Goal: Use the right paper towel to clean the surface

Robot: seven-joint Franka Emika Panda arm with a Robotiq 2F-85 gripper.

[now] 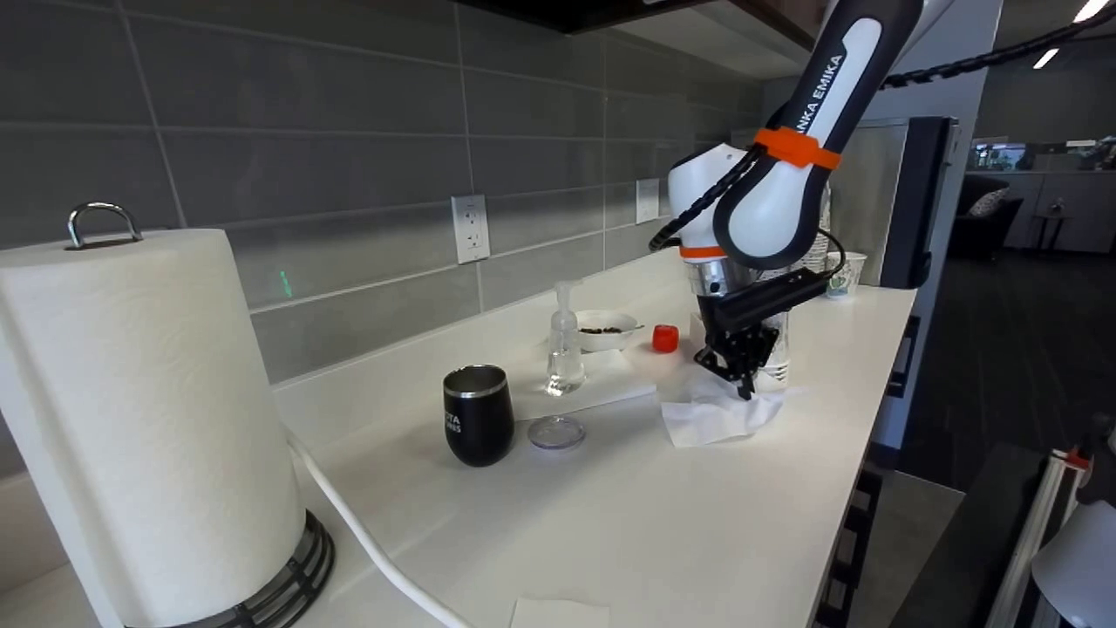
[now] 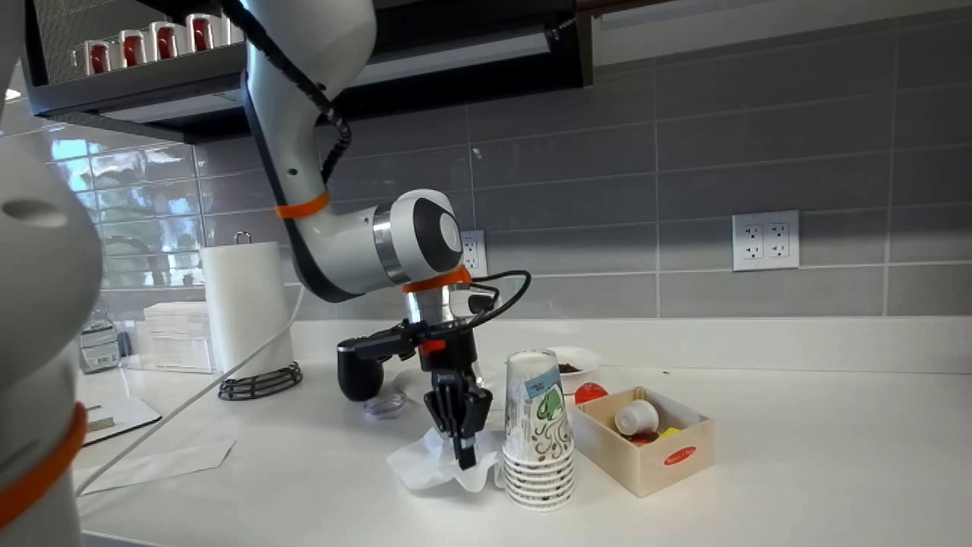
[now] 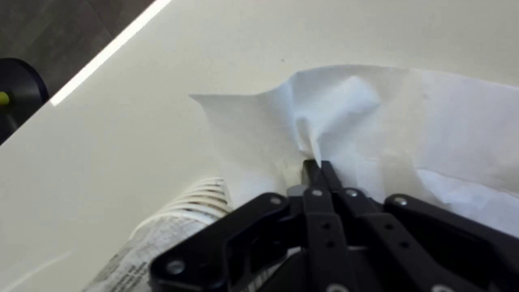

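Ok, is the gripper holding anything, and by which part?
The gripper holds the paper towel, pinched at a crumpled fold inward from its visible edge.

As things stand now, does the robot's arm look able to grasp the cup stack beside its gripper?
Probably not yet: the gripper seems shut on the crumpled paper towel. Reach itself looks easy, since the cup stack stands close beside the gripper.

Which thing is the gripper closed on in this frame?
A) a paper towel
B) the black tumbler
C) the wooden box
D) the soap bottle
A: in the wrist view, the gripper is shut on a puckered fold of the paper towel.
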